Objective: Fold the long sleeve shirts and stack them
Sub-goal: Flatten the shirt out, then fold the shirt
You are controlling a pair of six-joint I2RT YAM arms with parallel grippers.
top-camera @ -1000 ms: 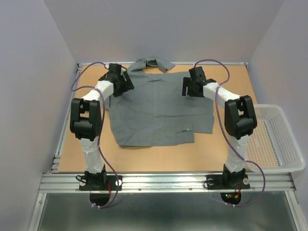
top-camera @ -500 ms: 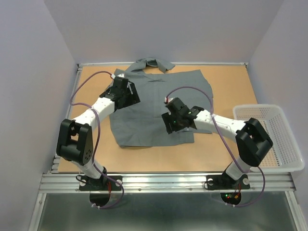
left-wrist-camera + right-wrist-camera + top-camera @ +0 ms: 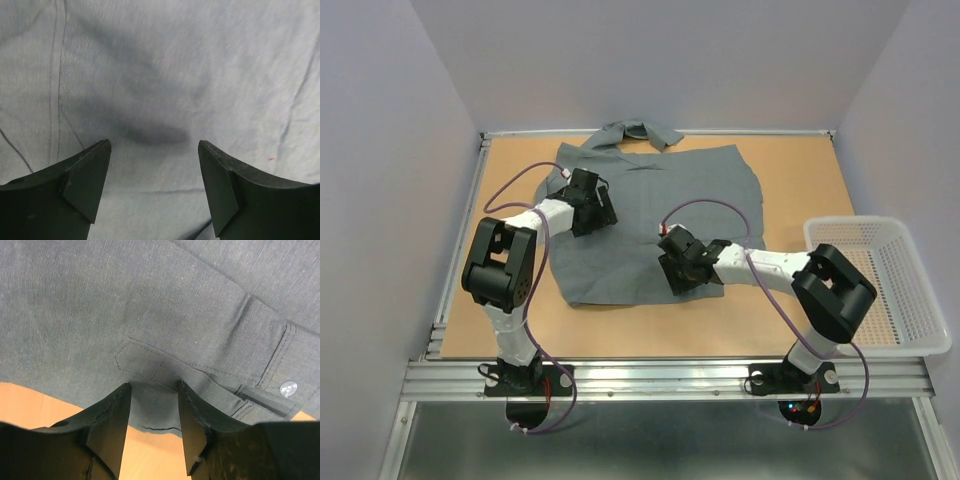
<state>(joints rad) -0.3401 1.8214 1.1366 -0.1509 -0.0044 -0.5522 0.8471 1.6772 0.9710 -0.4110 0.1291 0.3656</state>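
**Right sleeve drawn in over the shirt body; this fold is judged nearly finished.**

The medium-grey cloth button-up shirt (image 3: 650, 195) is spread mid-table, collar at 9 o'clock. Within the last second both arms have been brought toward 6 o'clock. The black right gripper (image 3: 154, 386) is set narrow on the buttoned cuff near the hem, apparently pinching it. The black left gripper (image 3: 154, 147) is spread wide over flat cloth, holding nothing. The tan wooden tabletop (image 3: 800, 170) is enclosed by pale lilac walls (image 3: 670, 60). A white mesh plastic basket (image 3: 910, 300) is seen at 3 o'clock.
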